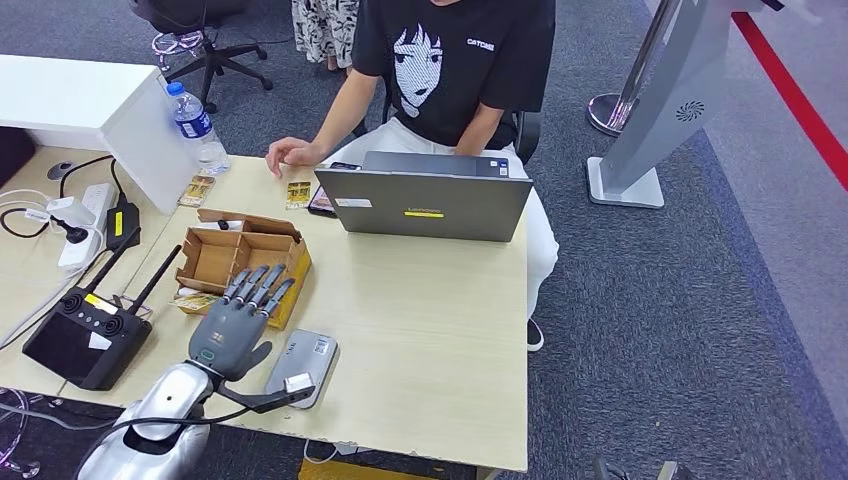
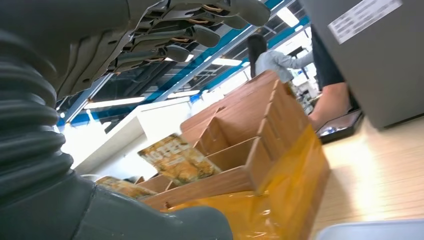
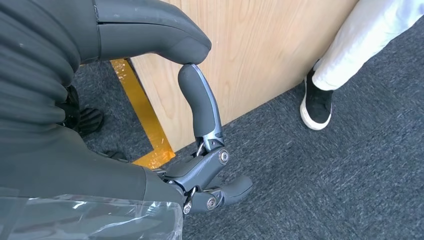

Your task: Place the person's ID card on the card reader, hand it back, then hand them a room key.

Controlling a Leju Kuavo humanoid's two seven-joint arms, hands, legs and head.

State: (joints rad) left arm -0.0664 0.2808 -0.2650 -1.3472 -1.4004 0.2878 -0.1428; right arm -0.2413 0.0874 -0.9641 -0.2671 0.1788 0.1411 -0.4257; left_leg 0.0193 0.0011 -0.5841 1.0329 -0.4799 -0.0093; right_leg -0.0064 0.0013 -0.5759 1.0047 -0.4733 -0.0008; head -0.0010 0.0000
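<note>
Tabletop (image 1: pixel 420 330): pale wood, person seated behind a laptop (image 1: pixel 430 200).
Left hand (image 1: pixel 238 325): fingers apart, empty, over the cardboard box (image 1: pixel 215 258).
Room key cards (image 2: pixel 176 159): in the box, just left of the hand.
Right hand (image 3: pixel 200 115): hanging, thumb touching a fingertip on nothing.

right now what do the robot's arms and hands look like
The left arm is glossy silver with a thin black cable along it. Its left hand is dark grey, with a small green mark at the wrist and darker fingers. The right hand has a grey ribbed cover, a thick grey thumb and metal-hinged fingers.
</note>
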